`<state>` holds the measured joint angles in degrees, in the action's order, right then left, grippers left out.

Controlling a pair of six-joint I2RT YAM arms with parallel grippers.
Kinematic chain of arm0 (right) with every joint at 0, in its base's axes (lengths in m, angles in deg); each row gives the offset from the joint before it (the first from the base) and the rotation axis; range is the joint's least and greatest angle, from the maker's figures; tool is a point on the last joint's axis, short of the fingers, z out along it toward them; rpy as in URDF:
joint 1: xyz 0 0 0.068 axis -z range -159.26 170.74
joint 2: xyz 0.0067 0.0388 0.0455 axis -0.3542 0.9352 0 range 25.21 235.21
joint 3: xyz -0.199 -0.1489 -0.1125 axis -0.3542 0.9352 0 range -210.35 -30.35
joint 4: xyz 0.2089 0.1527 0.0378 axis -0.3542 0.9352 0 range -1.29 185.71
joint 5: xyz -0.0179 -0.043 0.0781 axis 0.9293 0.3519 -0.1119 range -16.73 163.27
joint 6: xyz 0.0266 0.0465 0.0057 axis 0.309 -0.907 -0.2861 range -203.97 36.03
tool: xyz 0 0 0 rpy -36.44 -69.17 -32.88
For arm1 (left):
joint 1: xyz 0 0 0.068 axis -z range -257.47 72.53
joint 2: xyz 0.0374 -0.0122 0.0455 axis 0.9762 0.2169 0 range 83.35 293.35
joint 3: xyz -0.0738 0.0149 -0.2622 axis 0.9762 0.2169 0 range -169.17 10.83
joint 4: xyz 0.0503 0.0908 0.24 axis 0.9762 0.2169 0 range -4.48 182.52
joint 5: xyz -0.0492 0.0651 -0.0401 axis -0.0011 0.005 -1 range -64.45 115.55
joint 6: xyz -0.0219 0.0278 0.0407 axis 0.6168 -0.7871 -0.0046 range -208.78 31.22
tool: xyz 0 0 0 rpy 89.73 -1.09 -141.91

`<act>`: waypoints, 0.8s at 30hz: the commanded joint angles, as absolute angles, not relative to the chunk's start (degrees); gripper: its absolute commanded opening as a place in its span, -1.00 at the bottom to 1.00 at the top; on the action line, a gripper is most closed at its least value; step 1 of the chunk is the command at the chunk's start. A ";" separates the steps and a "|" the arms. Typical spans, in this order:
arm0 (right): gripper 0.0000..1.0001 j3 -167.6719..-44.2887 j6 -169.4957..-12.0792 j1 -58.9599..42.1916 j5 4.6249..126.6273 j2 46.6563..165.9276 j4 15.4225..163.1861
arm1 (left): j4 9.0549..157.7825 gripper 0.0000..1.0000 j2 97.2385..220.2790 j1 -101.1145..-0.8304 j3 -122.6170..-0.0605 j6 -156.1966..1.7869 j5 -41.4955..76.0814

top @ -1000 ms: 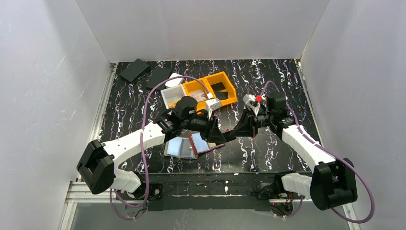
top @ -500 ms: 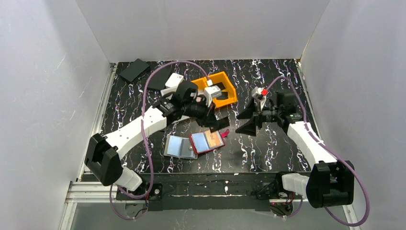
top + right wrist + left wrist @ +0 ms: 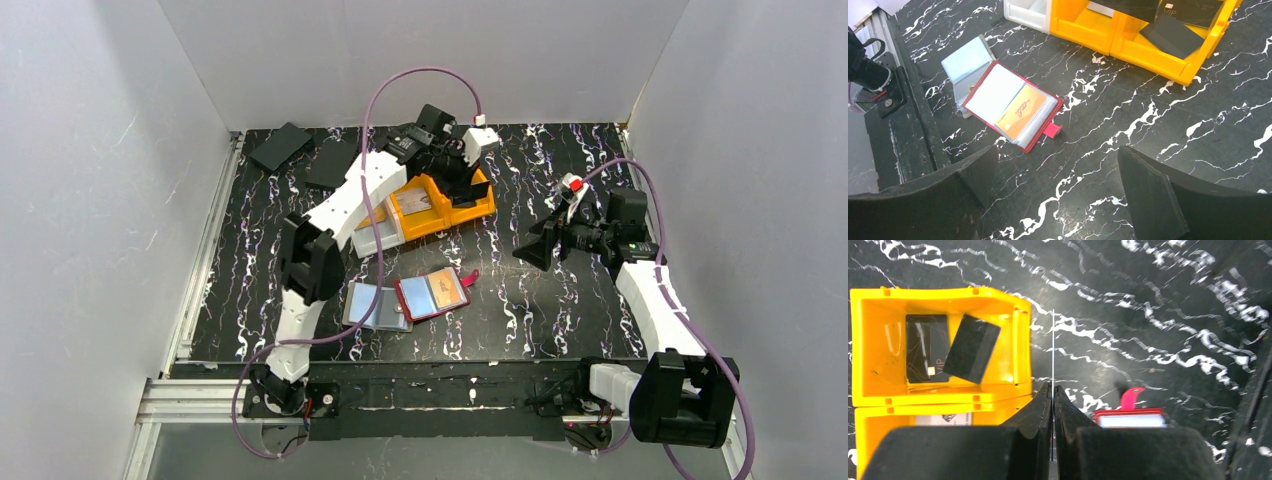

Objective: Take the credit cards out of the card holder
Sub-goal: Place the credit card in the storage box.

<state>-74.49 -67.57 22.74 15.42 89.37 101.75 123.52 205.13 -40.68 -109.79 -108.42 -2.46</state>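
Left hand (image 3: 1053, 388) clenched on thin card (image 3: 1053, 347), edge-on, above yellow bin (image 3: 878, 365) at far edge of counter (image 3: 560, 310). Right hand (image 3: 530, 248) released. Card holder (image 3: 432, 295) cards look stiff, light, slick; I pinch exposed short edge.

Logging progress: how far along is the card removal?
Done: two dark cards lie in the orange bin. In hand: the left pincer, shut on a thin card seen edge-on, is at that bin. Remaining: an orange card sits in the open red card holder; right pincer is open, apart from it.
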 commanded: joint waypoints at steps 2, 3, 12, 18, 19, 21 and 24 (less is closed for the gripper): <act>0.97 -73.42 -69.45 23.34 15.61 88.22 98.27 | 128.90 -1.00 213.34 -42.45 -122.06 -115.91 -0.88; 0.97 -73.41 -69.72 23.37 15.32 88.34 98.17 | 128.27 -1.00 214.33 -42.69 -123.27 -116.62 -0.82; 0.97 -73.15 -70.49 23.47 14.56 88.93 97.54 | 112.00 -1.00 216.06 -44.14 -118.44 -116.15 -0.29; 0.97 -73.15 -70.79 23.73 13.97 89.31 97.32 | 112.23 -1.00 220.61 -44.73 -122.13 -116.78 -1.26; 0.97 -73.15 -70.85 23.77 13.82 89.33 97.32 | 111.66 -1.00 220.85 -44.77 -121.65 -117.00 -1.13; 0.97 -73.06 -70.96 23.84 13.62 89.42 97.19 | 110.28 -1.00 221.11 -44.93 -120.42 -117.24 -1.24; 0.97 -72.97 -71.23 23.99 13.35 89.50 97.02 | 109.67 -1.00 221.74 -45.11 -119.97 -117.43 -1.19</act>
